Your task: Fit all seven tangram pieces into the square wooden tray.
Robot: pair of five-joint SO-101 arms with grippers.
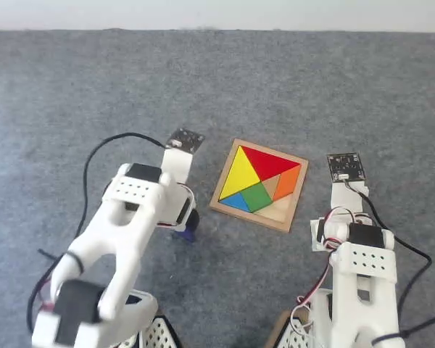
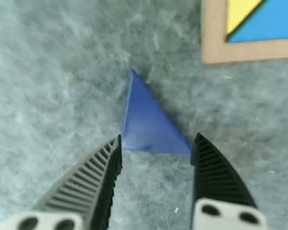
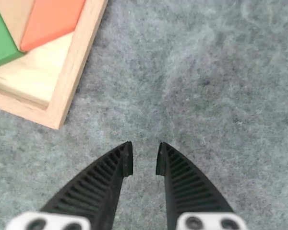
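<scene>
We look down on a grey carpeted table (image 1: 290, 80) with the square wooden tray (image 1: 220, 197) near the middle of the frame, turned like a diamond. Inside it lie a yellow triangle (image 1: 241, 172), a red triangle (image 1: 270, 162), an orange piece (image 1: 290, 181), a green square (image 1: 256, 196) and a light blue triangle (image 1: 235, 201). A pale tan patch (image 1: 272, 185) between them is hard to tell from bare wood. The tray's lower right part is bare floor (image 1: 279, 210).

The left arm (image 1: 123, 239) fills the lower left of the high view and hides its own jaws; only a sliver of the dark blue triangle (image 1: 189, 233) peeks out beside it on the carpet, just left of the tray.

In the left wrist view the dark blue triangle lies flat; the left gripper (image 2: 156, 143) is spread wide, one tip at each corner of the triangle's broad edge. We cannot tell whether the tips touch it. The tray corner at upper right is cut off by the frame.

The right arm (image 1: 355, 268) stands at the lower right. In its wrist view the right gripper (image 3: 144, 160) hangs over bare carpet with its jaws parted by a narrow gap, holding nothing; the tray at upper left is cropped.
</scene>
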